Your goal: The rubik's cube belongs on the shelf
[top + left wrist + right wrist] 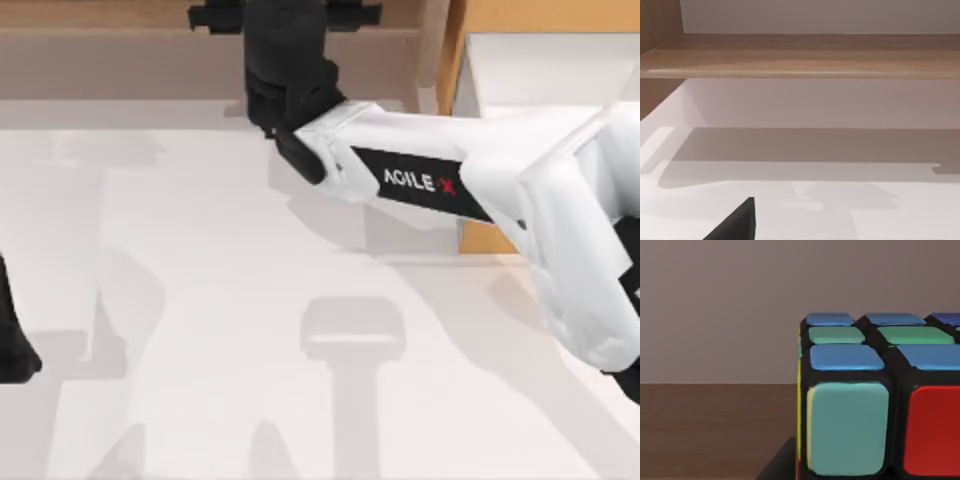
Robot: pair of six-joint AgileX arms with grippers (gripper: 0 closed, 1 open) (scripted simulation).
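Top view: illumination is bright and even, coming from overhead. The table (200, 400) reads near-white with no glare spots. Soft-edged grey shadows lie on it: a T-shaped patch just below centre toward 6 o'clock, fainter upright streaks toward 9 o'clock, and a denser patch beneath the right arm (420, 180) toward 2 o'clock. The recess under the shelf (100, 20) at 12 o'clock is shaded.

Left wrist view: a broad shadow band crosses the table from 9 to 3 o'clock.

Right wrist view: the light is dimmer. The rubik's cube (850, 430) at 4 o'clock is evenly lit, without highlights.
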